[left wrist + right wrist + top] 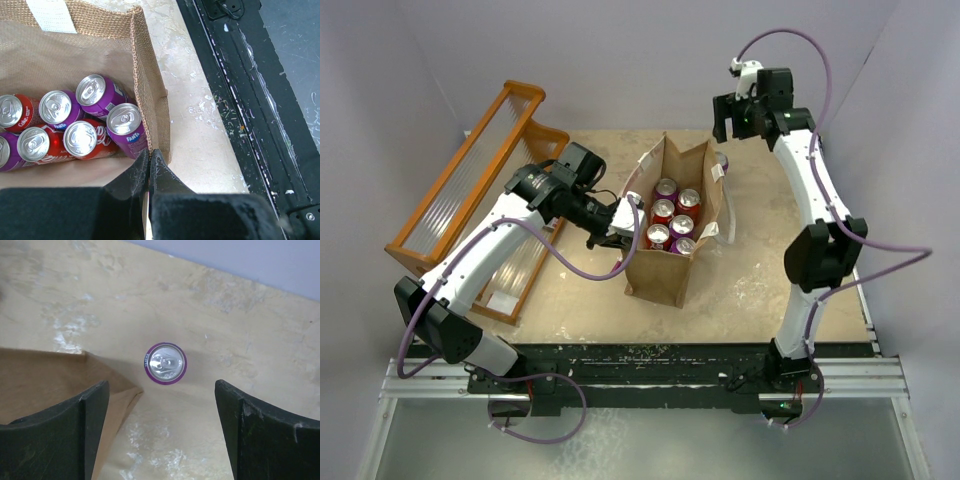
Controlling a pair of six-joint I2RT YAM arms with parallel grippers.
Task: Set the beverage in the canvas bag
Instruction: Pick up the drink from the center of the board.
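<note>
Because the canvas bag (660, 275) is the largest and softest thing on the table (770, 290), think about it first: its woven walls look limp enough to sag inward, and your left gripper (150, 156) is clamped tight on the rim of its left side, apparently to hold the mouth open. I judge that a hard tug there could tip or slide the bag. It stands upright mid-table, to the right of the orange rack (470, 195), and already holds a cluster of upright cans (673, 215), red and purple, which leaves little free room. The beverage (166, 363) to move is a purple can standing upright on the table just beside the bag's far corner, outside it. Expect it to be rigid, smooth and slippery round its side, fairly heavy if full, and easy to dent, so take it across the middle of the body rather than by the lid. Your right gripper (160, 386) hangs well above it, jaws spread wide with nothing in them. The right wrist view shows the can's whole top and its gap from the bag corner, which the top view mostly hides. Only the left wrist view shows the pinch on the rim and the Fanta and Coke labels inside
</note>
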